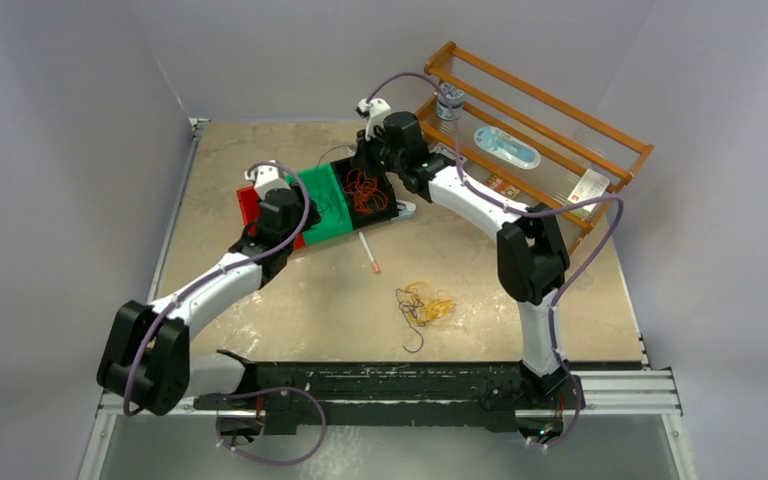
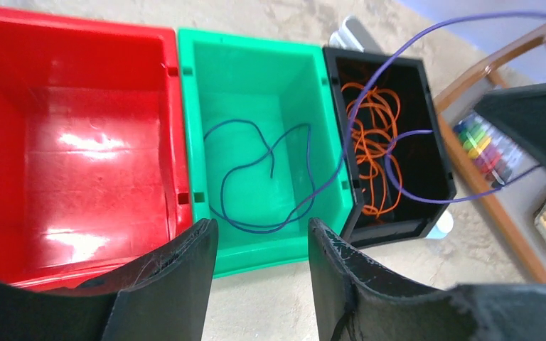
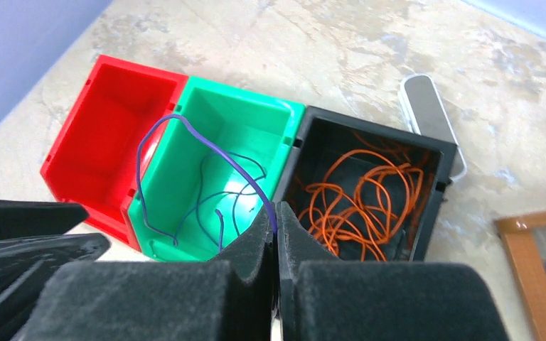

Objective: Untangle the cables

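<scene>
**Right arm pinching purple wire over the bins, left arm empty**

- right gripper: jaws fully together, nipping a thin purple wire right at the fingertips. From the pinch the wire arcs up and away from the tool, then drops into the green bin ahead-left of the fingers.
- More purple strands lie on the green bin floor. Can't tell if they're the same wire or a second one.
- Directly ahead of and under the right fingertips: black bin, with the orange cable coiled loosely inside, all within its walls.
- red bin is furthest left of the right tool and touches the green bin's side. The three bins sit in a row: red, green, black.
- left gripper: jaws apart, nothing between them. It hangs above the near edge of the bins, with the green bin straight ahead through the gap, red to its left and black to its right. Its fingers aren't touching the bins or any wire.
- In the top view both tools are at the bin row. Behind them, toward the arm bases, on the bare table: yellow cable in a small heap with a dark cable looped through and trailing out of it. The two are tangled together, well apart from both grippers.
</scene>
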{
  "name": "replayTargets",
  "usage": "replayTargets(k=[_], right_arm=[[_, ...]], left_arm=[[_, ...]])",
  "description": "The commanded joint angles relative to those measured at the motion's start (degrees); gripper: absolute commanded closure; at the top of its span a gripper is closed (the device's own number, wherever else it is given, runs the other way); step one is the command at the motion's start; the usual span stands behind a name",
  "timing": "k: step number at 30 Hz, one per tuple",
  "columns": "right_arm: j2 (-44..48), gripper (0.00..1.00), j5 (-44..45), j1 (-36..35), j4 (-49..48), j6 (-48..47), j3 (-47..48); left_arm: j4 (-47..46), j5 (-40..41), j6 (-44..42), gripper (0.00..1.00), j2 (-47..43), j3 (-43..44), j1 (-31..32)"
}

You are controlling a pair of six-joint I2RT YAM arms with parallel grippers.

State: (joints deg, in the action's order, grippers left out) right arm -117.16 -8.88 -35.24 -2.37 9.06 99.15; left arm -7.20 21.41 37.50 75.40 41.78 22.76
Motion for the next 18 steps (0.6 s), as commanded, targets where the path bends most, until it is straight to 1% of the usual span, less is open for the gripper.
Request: replayTargets(k=[1, 7, 13, 18], right_arm=[[-2.5, 1.0, -6.2, -0.4, -3.5, 1.6, 5.0], [-7.9, 1.0, -9.8, -1.5, -6.1, 3.0, 8.7], [-12.1, 1.0, -9.1, -2.9, -6.1, 3.2, 11.7], [-14.1, 0.96, -9.4, -3.4, -6.8, 3.0, 13.1]], left_arm=[[0.1, 4.6, 0.8, 0.51, -5.1, -1.1, -0.3], [3.7, 7.8, 0.6, 0.51, -9.5, -2.0, -0.3], [6.8, 12.2, 0.4, 0.51, -14.1, -2.8, -0.3], [8.2, 14.0, -0.1, 0.51, -15.9, -2.7, -0.3]])
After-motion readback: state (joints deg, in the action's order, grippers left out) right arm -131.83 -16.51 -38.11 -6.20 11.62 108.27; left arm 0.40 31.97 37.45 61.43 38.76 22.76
